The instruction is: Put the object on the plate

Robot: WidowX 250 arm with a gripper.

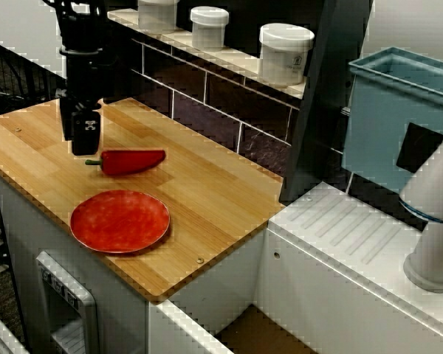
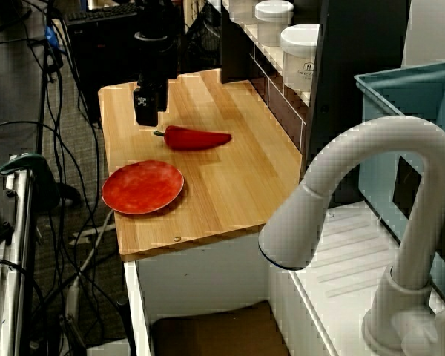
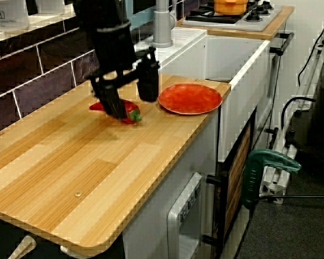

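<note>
We saw the plate [image 1: 119, 220] nearest us, flat on the wooden table [image 1: 207, 199], at the front edge and slightly overhanging it. To its right the wood lay bare as far as the table's right edge, where a white drainboard [image 1: 354, 236] began. Just behind the plate, and apart from it, the pepper [image 1: 133, 161] lay on its side, its green stem toward the left and its tip toward the right. Bare wood also ran from the pepper back to the tiled wall [image 1: 207, 103].

The tool [image 1: 85, 136] hung at the pepper's stem end, pointing straight down from a black arm [image 1: 81, 44] that stood nearly upright. In the opposite view its two fingers [image 3: 114, 102] were spread, one on each side of the stem end, and low to the wood. We could not tell whether they touched the pepper.

Farthest back, three white jars [image 1: 284, 53] stood on a shelf above the tiles. A blue bin [image 1: 399, 118] sat far right.
</note>
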